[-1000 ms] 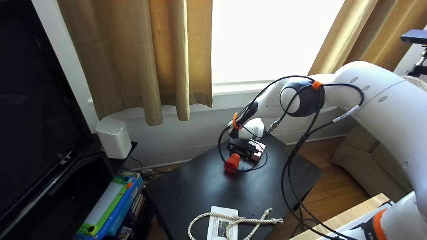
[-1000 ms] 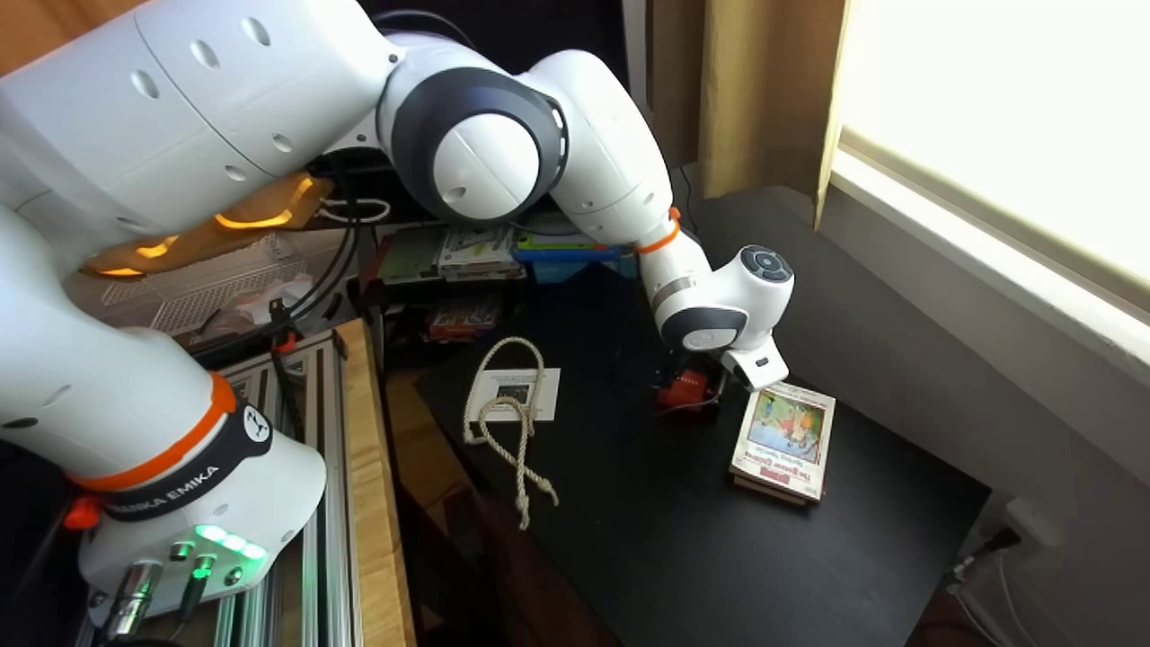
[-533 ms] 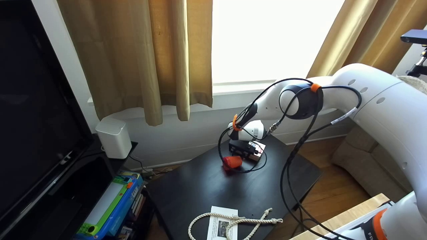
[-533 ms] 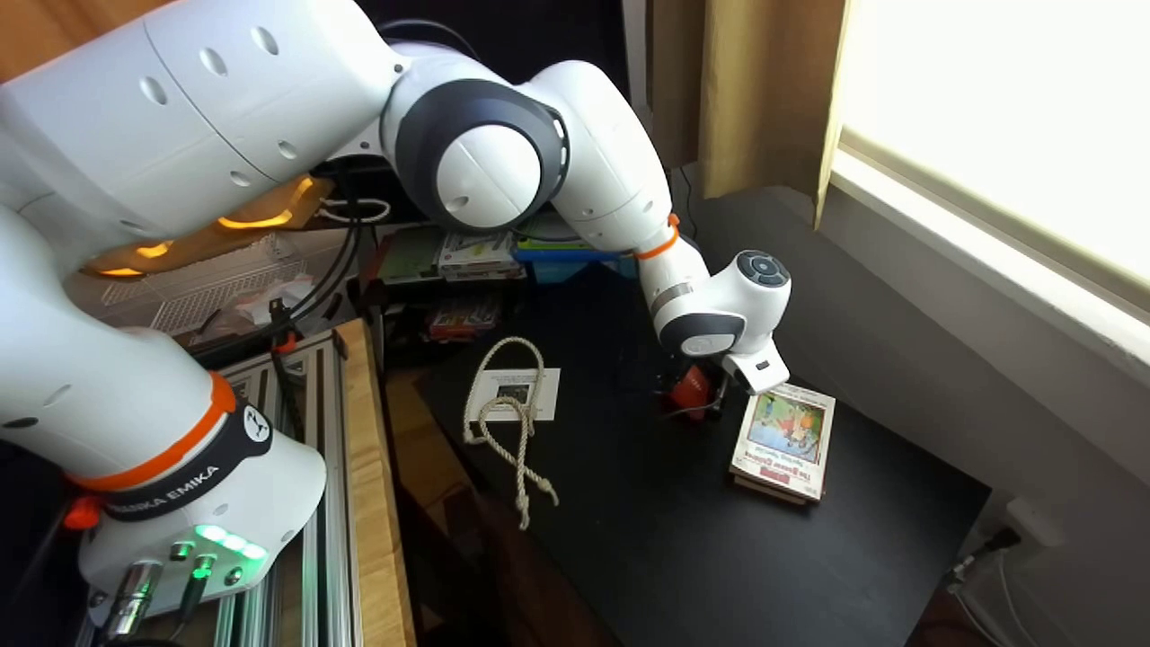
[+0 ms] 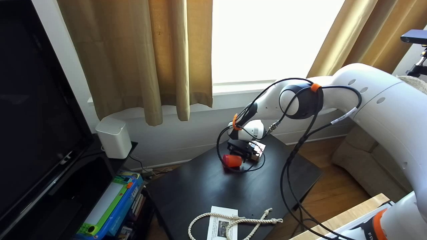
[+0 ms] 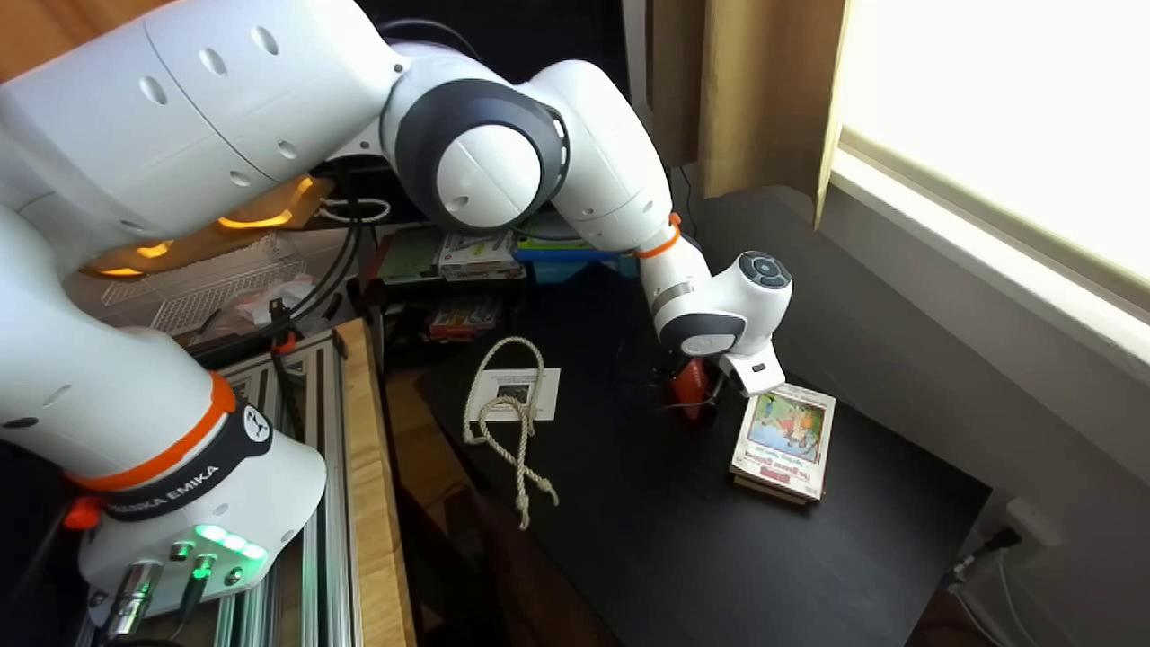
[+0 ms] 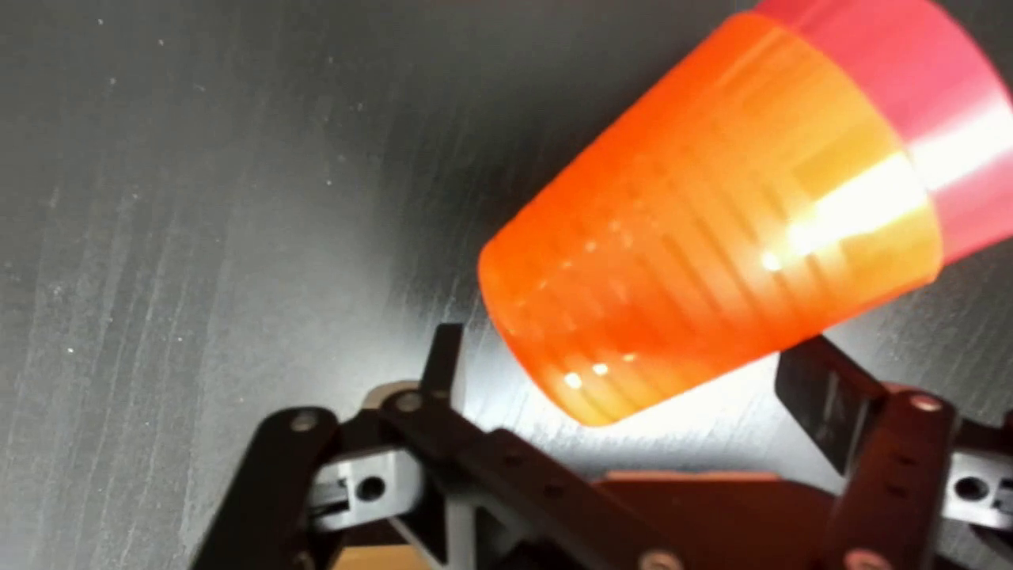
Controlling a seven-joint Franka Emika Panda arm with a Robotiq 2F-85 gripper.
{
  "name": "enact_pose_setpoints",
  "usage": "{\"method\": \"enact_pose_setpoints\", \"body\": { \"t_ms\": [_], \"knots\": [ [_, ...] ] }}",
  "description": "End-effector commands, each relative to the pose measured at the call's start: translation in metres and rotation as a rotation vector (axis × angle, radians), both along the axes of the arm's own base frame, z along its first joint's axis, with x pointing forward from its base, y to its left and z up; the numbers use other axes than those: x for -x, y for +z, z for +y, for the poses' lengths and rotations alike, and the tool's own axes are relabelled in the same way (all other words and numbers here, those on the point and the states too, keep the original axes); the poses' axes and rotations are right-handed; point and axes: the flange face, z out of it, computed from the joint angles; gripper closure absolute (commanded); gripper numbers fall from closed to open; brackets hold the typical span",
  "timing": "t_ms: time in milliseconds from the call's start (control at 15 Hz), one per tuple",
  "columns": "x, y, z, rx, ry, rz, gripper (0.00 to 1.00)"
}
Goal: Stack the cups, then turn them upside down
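Cups point(image 7: 696, 237) lying nested | pink cup point(image 7: 926, 95) cut off at wrist-view edge | gripper point(image 7: 625, 340) spread wide

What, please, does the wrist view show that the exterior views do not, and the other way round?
Only the wrist view clearly shows both fingers of the gripper, standing apart, and how the orange cup is ribbed. Only the exterior views show the rope lying over the printed card, and the window. Shared are the black table, the orange cup and, at least in an exterior view, the pink cup nested in it.
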Motion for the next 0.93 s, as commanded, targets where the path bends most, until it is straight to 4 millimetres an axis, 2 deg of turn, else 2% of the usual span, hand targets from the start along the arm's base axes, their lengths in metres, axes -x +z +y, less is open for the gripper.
{"method": "enact_pose_setpoints", "body": {
  "t_ms": [0,467,533,600,800,867],
  "knots": [
    [0.006,0.004,0.006,-0.034,-0.099,0.069,0.00],
    [0.007,-0.002,0.012,-0.058,-0.284,0.112,0.00],
    [0.007,-0.004,0.012,-0.061,-0.297,0.113,0.22],
    [0.007,-0.005,0.012,-0.063,-0.303,0.113,0.26],
    [0.007,-0.001,0.014,-0.045,-0.309,0.104,0.51],
    [0.006,0.003,0.017,-0.032,-0.305,0.094,0.51]
  ]
}}
